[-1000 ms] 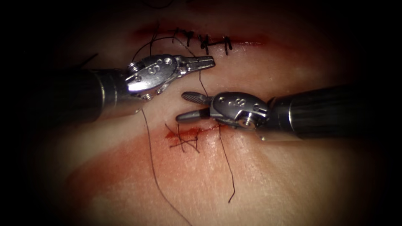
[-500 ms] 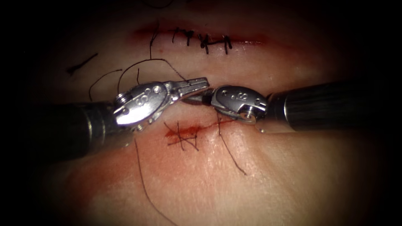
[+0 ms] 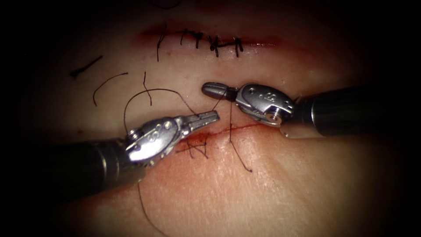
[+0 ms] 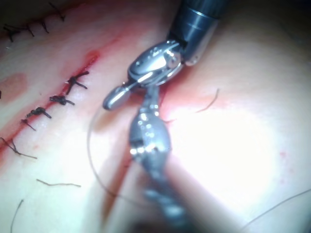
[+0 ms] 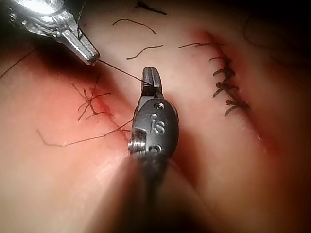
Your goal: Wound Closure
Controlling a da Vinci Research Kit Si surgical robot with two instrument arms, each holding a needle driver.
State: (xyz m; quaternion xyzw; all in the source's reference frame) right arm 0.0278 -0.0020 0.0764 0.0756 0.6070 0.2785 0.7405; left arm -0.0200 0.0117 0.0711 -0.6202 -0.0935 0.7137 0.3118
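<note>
The thread (image 3: 163, 91) arcs in a loop over the tissue (image 3: 263, 188) above the lower cut (image 3: 228, 130), runs down to the tip of the left claw (image 3: 209, 117), and a second strand climbs from the cut to the right claw (image 3: 215, 90). That cut carries crossed stitches (image 3: 193, 147) toward its left end, with red fluid (image 3: 198, 138) around them; a free tail (image 3: 240, 156) trails below the cut. Farther up, the upper cut (image 3: 210, 41) is already closed with a row of dark stitches. Loose cut ends of thread (image 3: 85, 66) lie on the tissue to the left.

The left claw is closed on the thread just above the stitched part of the cut. The right claw is likewise closed and appears to grip the strand near its tip, though the contact is too fine to be sure. I can make out no needle in these pictures.

Half a second ago the two tips met, almost touching, above the cut. Since then they have parted: the left has dropped toward the cut, the right has lifted up and away. The strand between them is now drawn straighter, so the thread is being pulled in opposite directions over the stitch site, consistent with snugging a throw down.
</note>
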